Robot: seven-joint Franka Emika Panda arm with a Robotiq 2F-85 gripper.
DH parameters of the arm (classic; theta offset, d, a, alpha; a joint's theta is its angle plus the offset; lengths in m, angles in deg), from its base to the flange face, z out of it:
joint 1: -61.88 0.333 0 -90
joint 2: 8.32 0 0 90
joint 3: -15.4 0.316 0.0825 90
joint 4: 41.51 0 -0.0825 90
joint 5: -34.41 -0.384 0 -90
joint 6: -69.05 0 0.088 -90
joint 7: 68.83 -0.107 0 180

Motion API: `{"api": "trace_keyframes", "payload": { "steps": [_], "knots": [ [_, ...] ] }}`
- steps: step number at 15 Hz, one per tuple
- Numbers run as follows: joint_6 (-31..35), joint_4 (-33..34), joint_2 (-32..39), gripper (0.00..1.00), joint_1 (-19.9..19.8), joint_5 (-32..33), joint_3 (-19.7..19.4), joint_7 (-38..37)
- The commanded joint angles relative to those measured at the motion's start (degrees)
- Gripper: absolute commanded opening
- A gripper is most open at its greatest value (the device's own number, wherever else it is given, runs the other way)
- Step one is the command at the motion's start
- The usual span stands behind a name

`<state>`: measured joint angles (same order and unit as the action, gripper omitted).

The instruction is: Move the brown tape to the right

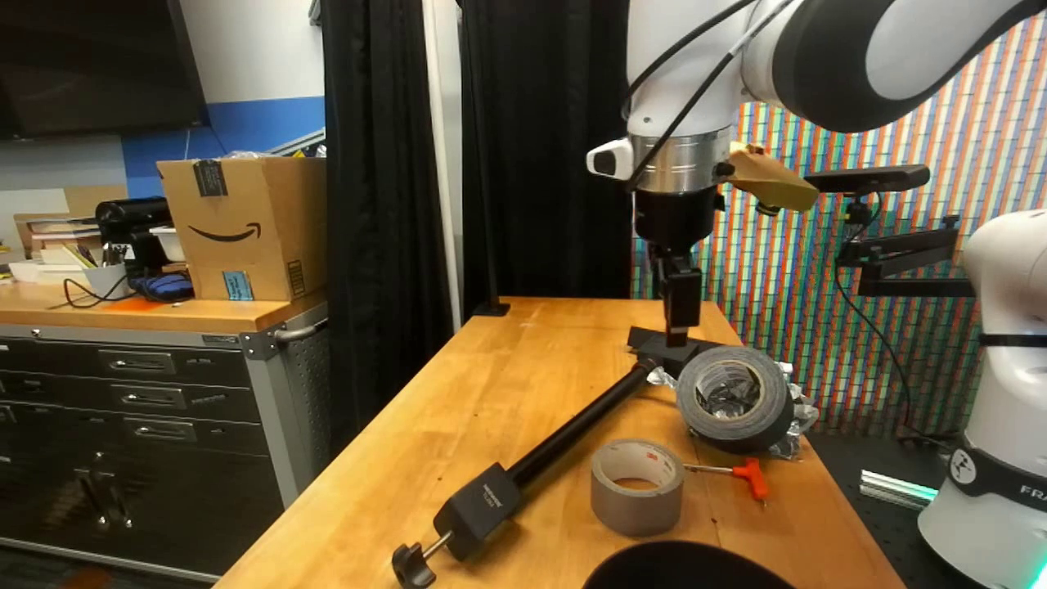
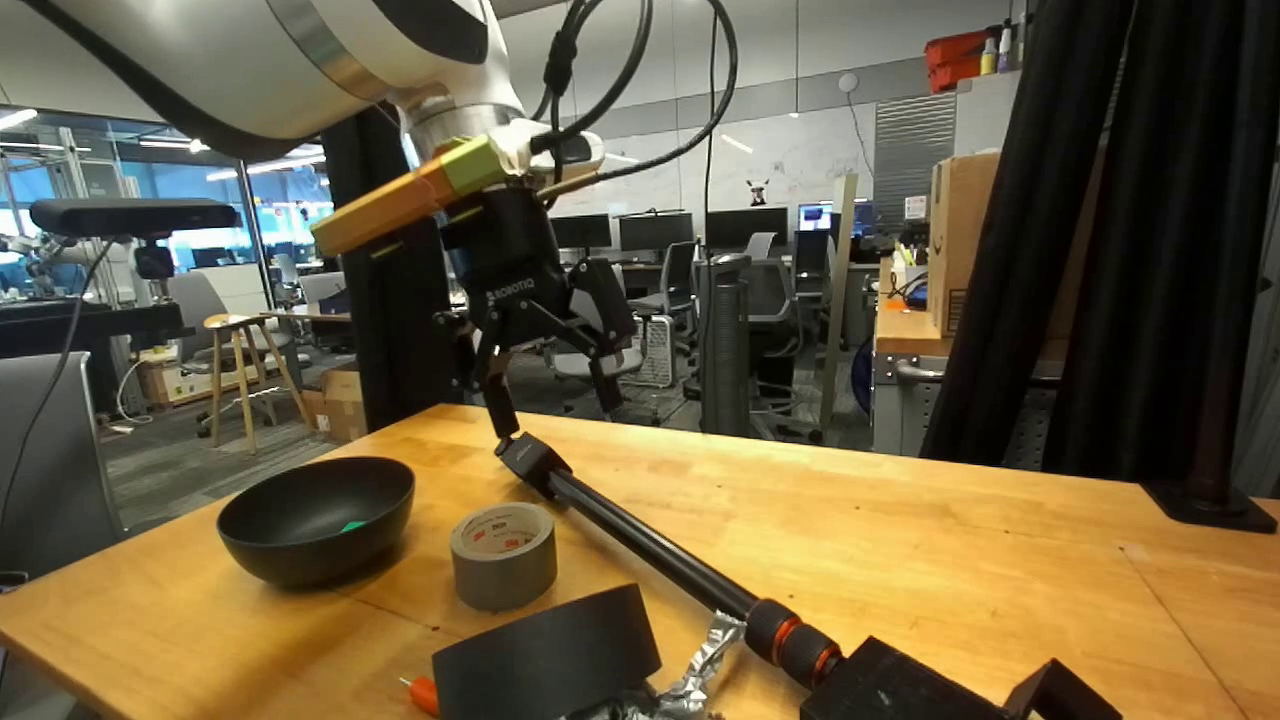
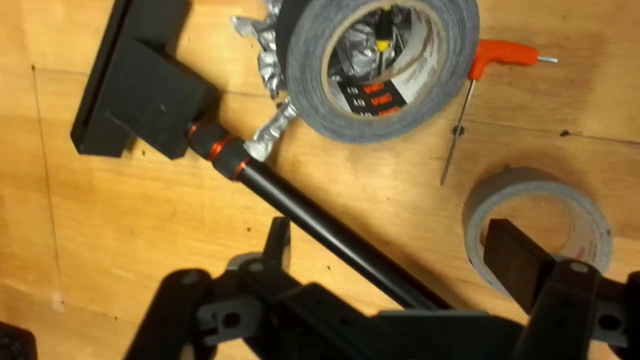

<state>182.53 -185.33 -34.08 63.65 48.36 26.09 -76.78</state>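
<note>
Hovers with the claw (image 2: pixel 560 420) spread wide, gripping nothing. Find the brown tape (image 2: pixel 505 570) below the claw, off to one side. Likely handles light, stiff and sturdy, hardly slippery; best pinch its ring wall, inside and out.

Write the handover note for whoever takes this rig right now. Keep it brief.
Gripper: open, holding nothing, above the table.
Brown tape: on the table, hole facing up, between the black bowl and the larger tape roll, beside but apart from the black clamp bar.
Done: nothing these views confirm; the tape is not in the grip.
Left: probably grasp the tape and move it right, keeping clear of the bar.
</note>
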Motion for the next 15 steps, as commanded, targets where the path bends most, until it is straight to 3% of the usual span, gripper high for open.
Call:
{"api": "trace_keyframes", "payload": {
  "steps": [1, 6, 15],
  "knots": [
    [2.18, 9.33, 10.01, 1.0, 1.87, 2.3, 0.2, 2.79],
    [7.29, 12.27, 16.57, 1.0, 3.37, 1.21, -0.57, 5.18],
    [10.58, 6.38, 17.95, 1.0, 3.46, -0.76, -2.18, 8.72]
  ]
}}
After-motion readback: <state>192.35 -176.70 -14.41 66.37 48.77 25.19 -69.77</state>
